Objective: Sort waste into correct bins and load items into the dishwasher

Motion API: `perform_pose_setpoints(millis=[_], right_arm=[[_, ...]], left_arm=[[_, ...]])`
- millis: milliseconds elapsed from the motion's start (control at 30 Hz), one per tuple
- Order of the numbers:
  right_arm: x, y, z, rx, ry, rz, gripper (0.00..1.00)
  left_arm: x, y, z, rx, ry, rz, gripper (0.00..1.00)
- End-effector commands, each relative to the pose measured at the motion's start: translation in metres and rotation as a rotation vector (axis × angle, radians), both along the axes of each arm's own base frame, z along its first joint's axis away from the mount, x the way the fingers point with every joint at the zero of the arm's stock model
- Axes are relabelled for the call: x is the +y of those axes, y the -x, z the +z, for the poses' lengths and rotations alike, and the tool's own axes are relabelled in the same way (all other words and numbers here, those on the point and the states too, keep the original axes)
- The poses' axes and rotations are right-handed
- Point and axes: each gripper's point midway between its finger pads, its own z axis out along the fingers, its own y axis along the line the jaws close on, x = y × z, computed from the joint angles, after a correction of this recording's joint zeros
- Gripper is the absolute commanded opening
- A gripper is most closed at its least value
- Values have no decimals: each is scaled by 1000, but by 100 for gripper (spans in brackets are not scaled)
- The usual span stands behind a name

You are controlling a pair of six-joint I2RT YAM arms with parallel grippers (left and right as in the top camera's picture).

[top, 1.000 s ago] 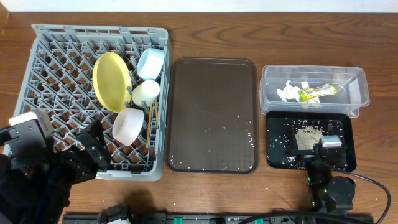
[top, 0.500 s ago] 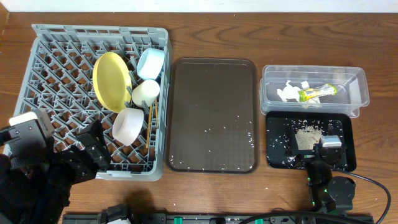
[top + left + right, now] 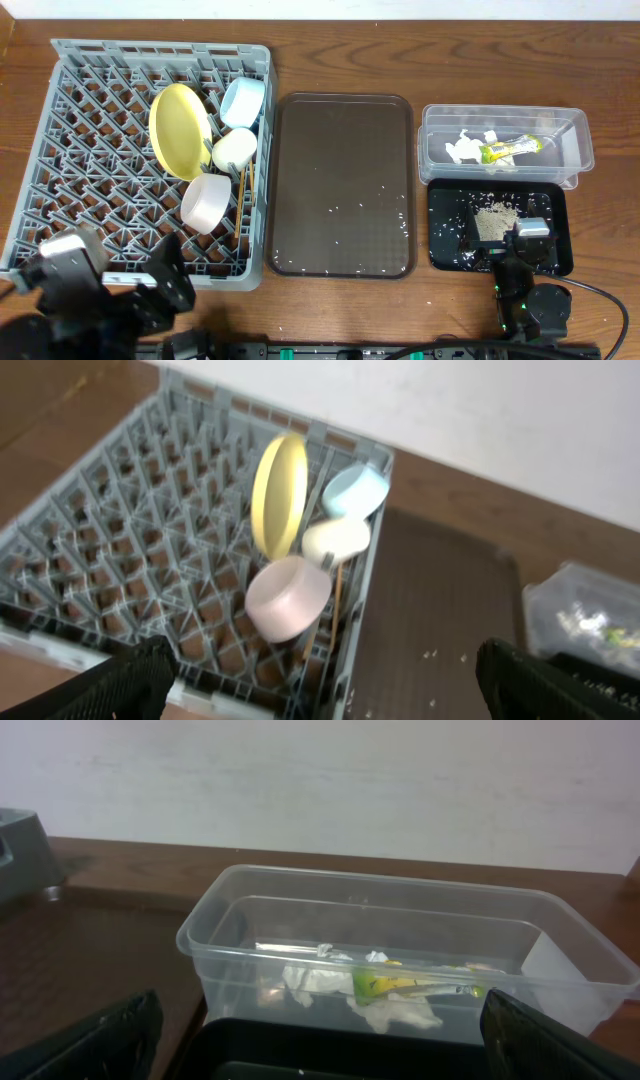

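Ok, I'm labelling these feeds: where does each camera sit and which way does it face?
Overhead: above the table, looking down on dish rack, brown tray, clear tub, black tray; left arm and right arm at the bottom edge.
Left wrist: at the rack's near edge, facing across to the yellow plate; left pincer open, tips in bottom corners.
Right wrist: low over the black tray, facing the tub; right pincer open.
Shared: the tub, in overhead and right wrist.

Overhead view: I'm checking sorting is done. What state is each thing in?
Grey plastic dish rack: loaded.
Yellow round plate: on edge.
Light blue bowl: tilted.
Small white cup: in rack.
White shallow bowl: tilted.
Wooden chopsticks: in rack.
Brown rectangular tray: stray grains.
Clear plastic tub: holds green-and-yellow wrapper, white paper scraps.
Black shallow tray: holds grain pile.
Left pincer: open.
Right pincer: open.
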Motion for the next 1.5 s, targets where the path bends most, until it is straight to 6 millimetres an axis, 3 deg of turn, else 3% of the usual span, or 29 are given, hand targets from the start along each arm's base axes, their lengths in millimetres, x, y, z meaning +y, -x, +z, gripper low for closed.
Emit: perform_pose_setpoints(millis=[0, 100, 267, 533, 667, 767, 1000, 1200, 1467], right_arm=[[-2, 0, -1, 2, -18, -9, 99], [-2, 0, 0, 1, -18, -9, 99], [-2, 0, -1, 2, -18, -9, 99], [-2, 0, -1, 2, -18, -9, 99], [-2, 0, -1, 2, -18, -9, 99], [-2, 0, -1, 2, -18, -9, 99], [-2, 0, -1, 2, -18, -9, 99], [-2, 0, -1, 2, -18, -9, 99], [-2, 0, -1, 2, -18, -9, 99]], left_arm=[[8, 9, -38, 41, -26, 52, 97], [11, 7, -67, 22, -37, 64, 97], [11, -24, -85, -148, 21, 52, 97], [1, -85, -69, -541, 86, -63, 97], [0, -99, -54, -748, 52, -100, 97], [0, -103, -57, -836, 36, -106, 97], [4, -111, -97, -817, 41, -85, 97], [13, -109, -116, -829, 29, -30, 97], [18, -118, -162, -642, 18, 0, 97]])
